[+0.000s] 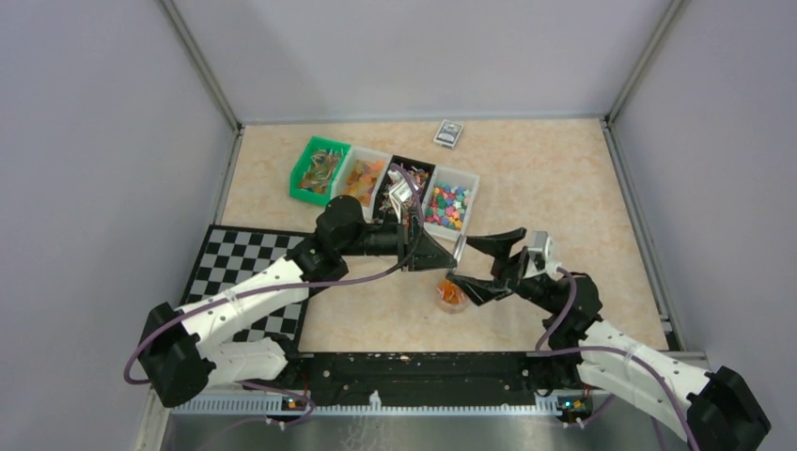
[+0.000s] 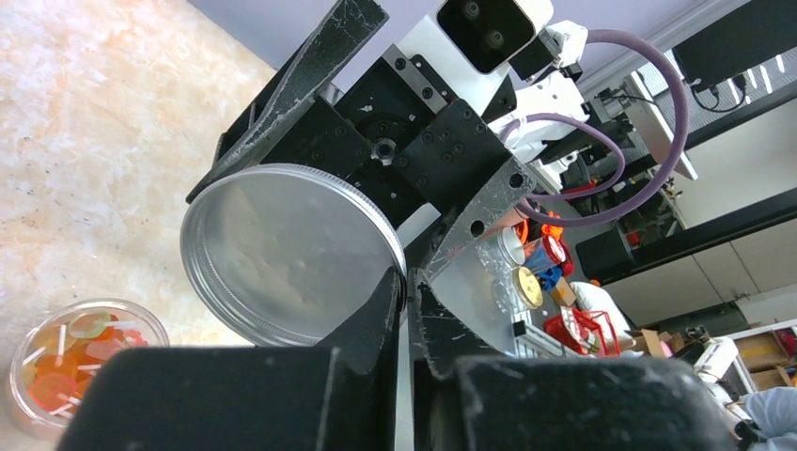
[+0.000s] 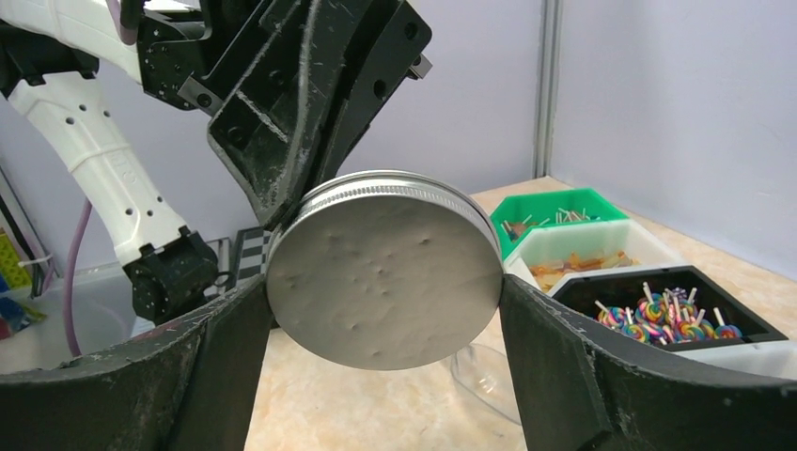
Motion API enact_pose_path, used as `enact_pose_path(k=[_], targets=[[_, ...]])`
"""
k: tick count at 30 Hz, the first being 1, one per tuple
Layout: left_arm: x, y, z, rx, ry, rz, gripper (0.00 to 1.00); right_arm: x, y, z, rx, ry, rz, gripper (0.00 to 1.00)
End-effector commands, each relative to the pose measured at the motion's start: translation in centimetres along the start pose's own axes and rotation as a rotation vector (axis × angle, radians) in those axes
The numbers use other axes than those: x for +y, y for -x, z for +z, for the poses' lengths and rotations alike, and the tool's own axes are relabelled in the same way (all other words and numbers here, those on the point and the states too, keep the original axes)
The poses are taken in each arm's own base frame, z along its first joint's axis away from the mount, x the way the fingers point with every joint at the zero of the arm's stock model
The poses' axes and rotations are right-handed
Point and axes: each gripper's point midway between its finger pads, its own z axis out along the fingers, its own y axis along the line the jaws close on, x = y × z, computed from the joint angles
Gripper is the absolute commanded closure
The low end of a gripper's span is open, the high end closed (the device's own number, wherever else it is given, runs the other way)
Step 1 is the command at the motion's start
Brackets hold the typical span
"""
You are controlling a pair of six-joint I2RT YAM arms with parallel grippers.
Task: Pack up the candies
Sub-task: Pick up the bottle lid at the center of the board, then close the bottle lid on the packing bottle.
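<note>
Up above the counter (image 1: 564, 188), the left end effector (image 2: 406, 282) is clamped tight on the rim of the silver lid (image 2: 282, 254). The right end effector (image 3: 385, 287) stands wide with the lid between its fingers; whether they grip it is unclear. Orange candies (image 1: 452, 295) sit in a clear cup (image 2: 162, 331) on the counter nearby.
</note>
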Motion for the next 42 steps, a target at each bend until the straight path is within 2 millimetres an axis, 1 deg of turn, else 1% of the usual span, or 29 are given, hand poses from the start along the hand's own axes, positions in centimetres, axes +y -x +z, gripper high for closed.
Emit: enact_pose_path(k=[1, 3, 6, 7, 8, 9, 11, 12, 14, 16, 18, 20, 22, 25, 28, 29, 30, 32, 34, 36, 38, 39, 42], targets=[[-1.1, 0.4, -0.4, -0.018, -0.018, 0.040, 0.80, -0.1, 1.3, 0.4, -0.043, -0.010, -0.010, 0.23], [-0.9, 0.6, -0.5, -0.024, 0.003, 0.041, 0.58, -0.7, 0.8, 0.5, -0.013, -0.043, 0.005, 0.24], [0.1, 1.2, -0.7, -0.049, 0.081, 0.051, 0.32, -1.8, -0.2, 0.3, 0.052, -0.111, 0.034, 0.24], [1.0, 1.4, -0.9, -0.063, 0.138, 0.051, 0.22, -2.1, -0.6, 0.1, 0.078, -0.134, 0.047, 0.24], [2.2, 2.2, -1.2, -0.096, 0.222, 0.052, 0.06, -2.5, -0.9, -0.1, 0.097, -0.166, 0.064, 0.24], [3.2, 2.6, -1.7, -0.110, 0.292, 0.059, 0.02, -3.0, -1.3, -0.3, 0.128, -0.205, 0.091, 0.25], [5.5, 3.2, -3.2, -0.126, 0.441, 0.053, 0.01, -3.9, -1.4, -0.6, 0.177, -0.291, 0.151, 0.25], [6.5, 3.7, -4.1, -0.143, 0.503, 0.041, 0.01, -4.4, -1.9, -0.9, 0.223, -0.338, 0.183, 0.25], [8.6, 4.5, -6.4, -0.172, 0.609, 0.007, 0.01, -4.9, -2.4, -1.2, 0.326, -0.396, 0.214, 0.26], [10.8, 5.4, -9.3, -0.212, 0.670, -0.033, 0.01, -5.1, -3.6, -2.0, 0.452, -0.453, 0.251, 0.26], [13.1, 6.1, -12.7, -0.265, 0.735, -0.075, 0.01, -5.6, -5.0, -3.2, 0.582, -0.528, 0.284, 0.27], [14.9, 6.0, -15.7, -0.288, 0.808, -0.070, 0.01, -6.0, -6.2, -4.7, 0.704, -0.608, 0.316, 0.27], [16.1, 5.5, -17.7, -0.272, 0.894, -0.025, 0.01, -6.2, -7.2, -5.9, 0.816, -0.676, 0.348, 0.28], [16.5, 4.2, -19.2, -0.208, 0.964, 0.059, 0.01, -6.5, -7.5, -7.5, 0.954, -0.777, 0.365, 0.29], [16.8, 2.6, -20.6, -0.165, 1.018, 0.129, 0.01, -6.6, -7.2, -8.3, 1.053, -0.841, 0.358, 0.30], [16.7, 2.4, -20.9, -0.161, 1.030, 0.157, 0.01, -6.6, -7.1, -8.3, 1.077, -0.859, 0.356, 0.30], [17.0, 1.7, -21.4, -0.149, 1.050, 0.174, 0.01, -6.5, -7.1, -8.4, 1.101, -0.871, 0.356, 0.30], [17.1, 0.9, -22.3, -0.142, 1.084, 0.203, 0.01, -5.9, -7.3, -7.8, 1.148, -0.868, 0.359, 0.30], [17.1, 0.3, -22.9, -0.144, 1.104, 0.222, 0.01, -5.3, -8.1, -7.4, 1.204, -0.865, 0.356, 0.30], [16.3, 0.6, -23.0, -0.168, 1.097, 0.250, 0.01, -4.5, -9.2, -7.0, 1.260, -0.861, 0.346, 0.30], [15.4, 1.4, -22.9, -0.201, 1.078, 0.291, 0.01, -3.8, -10.4, -6.7, 1.304, -0.866, 0.332, 0.30], [15.1, 1.7, -23.1, -0.214, 1.082, 0.304, 0.01, -3.5, -11.1, -6.6, 1.326, -0.866, 0.326, 0.29], [14.6, 1.9, -23.8, -0.246, 1.112, 0.316, 0.01, -2.6, -12.6, -6.0, 1.357, -0.857, 0.326, 0.29]])
